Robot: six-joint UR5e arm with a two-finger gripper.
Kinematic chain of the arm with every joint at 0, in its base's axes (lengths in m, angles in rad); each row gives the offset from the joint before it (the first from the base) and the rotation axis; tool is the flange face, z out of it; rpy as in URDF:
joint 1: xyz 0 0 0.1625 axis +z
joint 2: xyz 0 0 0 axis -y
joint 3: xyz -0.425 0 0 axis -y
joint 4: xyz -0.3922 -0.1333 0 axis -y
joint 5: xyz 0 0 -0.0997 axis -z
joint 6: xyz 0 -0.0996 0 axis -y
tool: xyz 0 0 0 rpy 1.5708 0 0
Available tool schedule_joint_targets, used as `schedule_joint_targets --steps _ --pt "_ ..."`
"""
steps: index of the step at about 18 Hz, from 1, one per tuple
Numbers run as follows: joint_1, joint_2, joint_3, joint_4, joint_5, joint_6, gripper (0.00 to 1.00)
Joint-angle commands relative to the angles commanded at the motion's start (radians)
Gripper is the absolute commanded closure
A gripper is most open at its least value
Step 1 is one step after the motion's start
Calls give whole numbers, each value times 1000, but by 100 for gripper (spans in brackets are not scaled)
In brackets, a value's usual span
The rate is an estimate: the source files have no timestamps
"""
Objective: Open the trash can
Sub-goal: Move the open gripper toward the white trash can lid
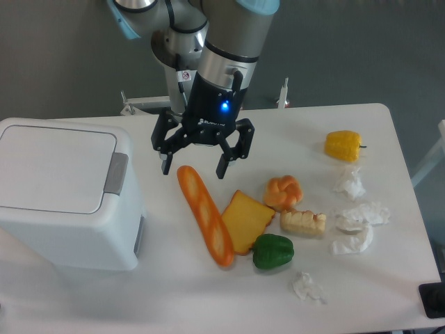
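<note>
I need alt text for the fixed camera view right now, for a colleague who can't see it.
A robot arm's open two-finger gripper hangs above a white table, beside a closed white trash can with a grey push tab at left. Toy food lies to the right: baguette, cheese wedge, green pepper, yellow pepper, plus crumpled paper.

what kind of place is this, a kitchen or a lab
Most likely a robotics lab bench, not a kitchen: a white table against a plain grey wall, a robot arm with its tool open above toy food such as a baguette, beside a white trash can.
</note>
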State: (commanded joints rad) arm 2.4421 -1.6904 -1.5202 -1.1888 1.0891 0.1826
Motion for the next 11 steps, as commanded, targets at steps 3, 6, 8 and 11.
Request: schedule_joint_targets --steps 3,6,8,11 --pt "-2 0 -5 2 -6 -20 0" --pt "-3 0 -8 0 -15 -20 0" --pt "-14 0 -18 0 -14 -20 0" --pt "-17 0 -20 0 -14 -20 0"
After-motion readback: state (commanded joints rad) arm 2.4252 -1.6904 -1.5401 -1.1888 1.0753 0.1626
